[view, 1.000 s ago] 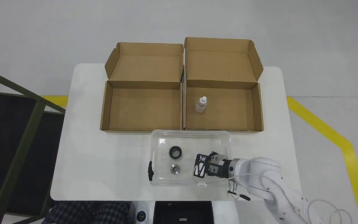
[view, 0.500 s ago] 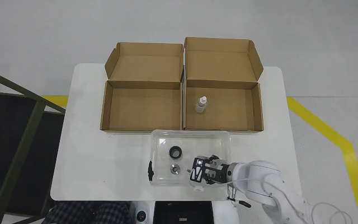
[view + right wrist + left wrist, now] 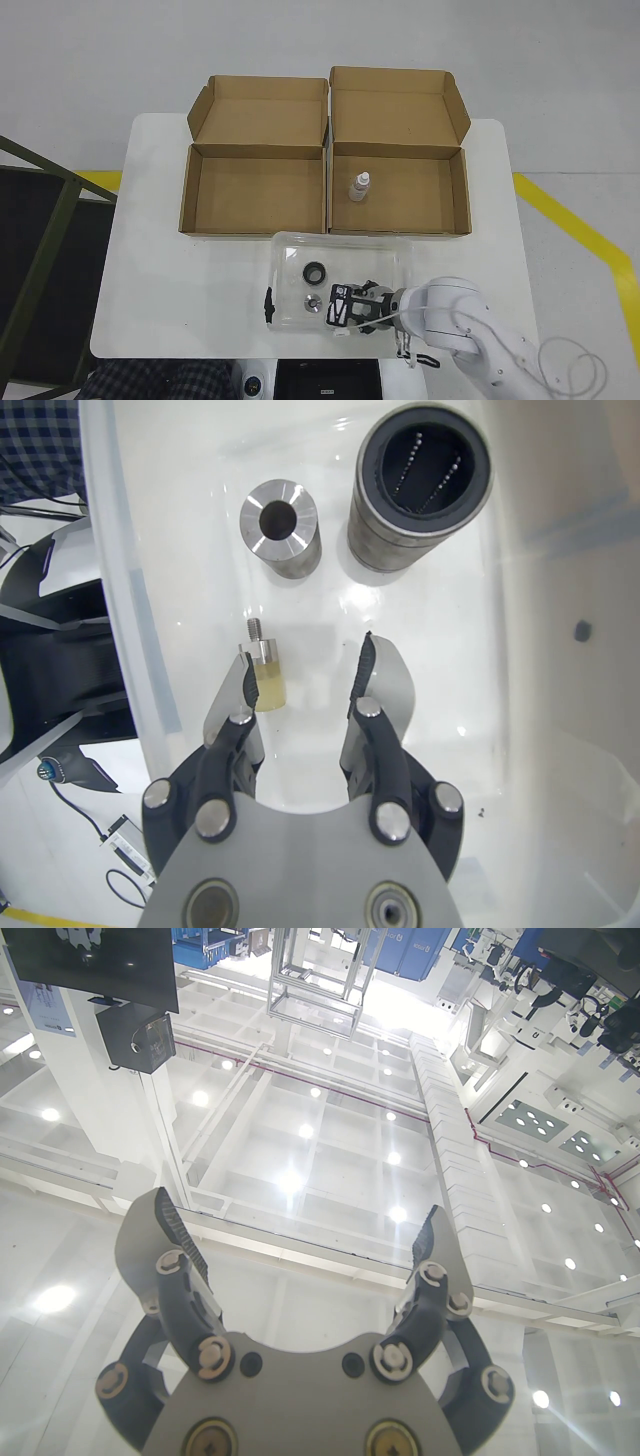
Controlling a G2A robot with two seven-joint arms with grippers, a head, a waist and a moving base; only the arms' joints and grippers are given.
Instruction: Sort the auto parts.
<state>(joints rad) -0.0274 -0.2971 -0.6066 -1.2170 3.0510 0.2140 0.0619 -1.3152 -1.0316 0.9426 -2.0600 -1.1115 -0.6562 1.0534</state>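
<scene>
From above, the right tool [image 3: 338, 305] sits inside the clear bin [image 3: 340, 237] on the bench [image 3: 160, 260], next to a steel bushing [image 3: 313, 304]. In the left wrist view, the left tool [image 3: 297, 1208] is spread wide, facing a ceiling [image 3: 350, 1138]. In the right wrist view, the right tool is spread too. A small threaded stud [image 3: 265, 685] lies on the bin floor below its fingers, and a bearing [image 3: 420, 490] stands near the bushing.

Wide-spread hand [image 3: 306, 650] low inside clear bin [image 3: 107, 550], small threaded part [image 3: 269, 680] below one fingertip [image 3: 248, 686].

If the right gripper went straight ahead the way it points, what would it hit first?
Likely the floor of the clear bin, though the small threaded stud may come first; depth is unclear.
</scene>
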